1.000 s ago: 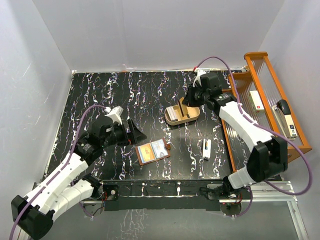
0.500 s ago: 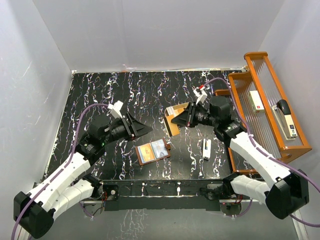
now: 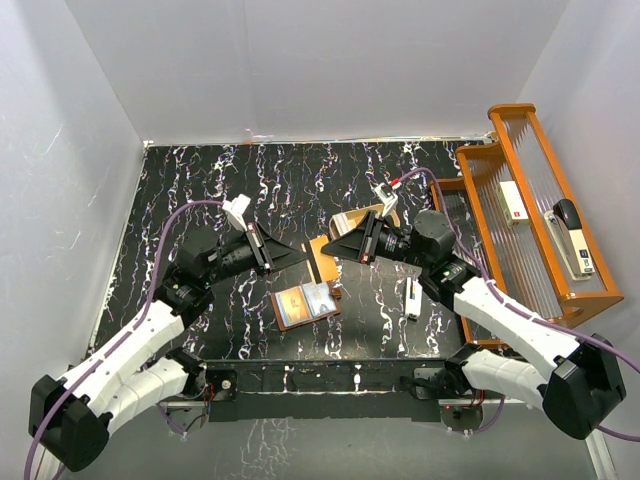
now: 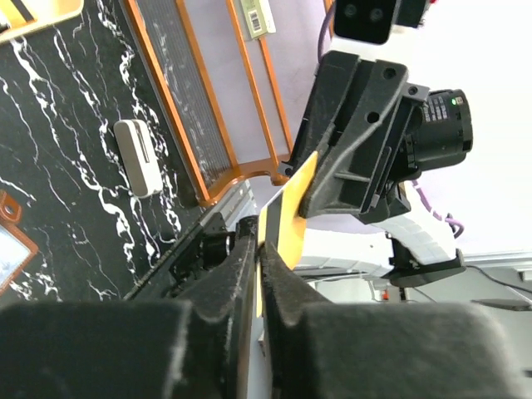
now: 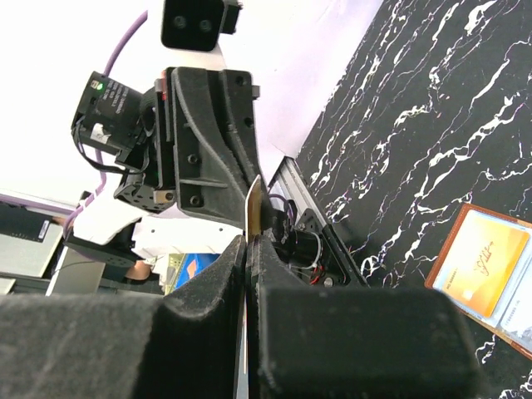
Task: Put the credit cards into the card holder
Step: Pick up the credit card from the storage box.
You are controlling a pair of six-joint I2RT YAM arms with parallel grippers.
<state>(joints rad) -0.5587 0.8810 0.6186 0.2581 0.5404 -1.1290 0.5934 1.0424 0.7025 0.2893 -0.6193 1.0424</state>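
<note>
The card holder [image 3: 305,303] lies on the table [image 3: 200,180], near the front edge and about in the middle. Just behind it, above the table, a credit card [image 3: 320,262] stays between the left gripper [image 3: 300,256] and the right gripper [image 3: 329,244]; both pinch it, one from each side. A white stick [image 3: 413,298] lies to the right of the card holder. A tray [image 3: 352,221] is behind the right gripper. A rack [image 3: 512,108] stands along the right edge of the table, with a stapler [image 3: 571,236] in it.

I see the black marbled table [image 3: 200,185] carrying an open wallet [image 3: 305,303], a white stick [image 3: 413,298], a tan tray [image 3: 348,221] — half hidden — and an orange rack [image 3: 512,109].
</note>
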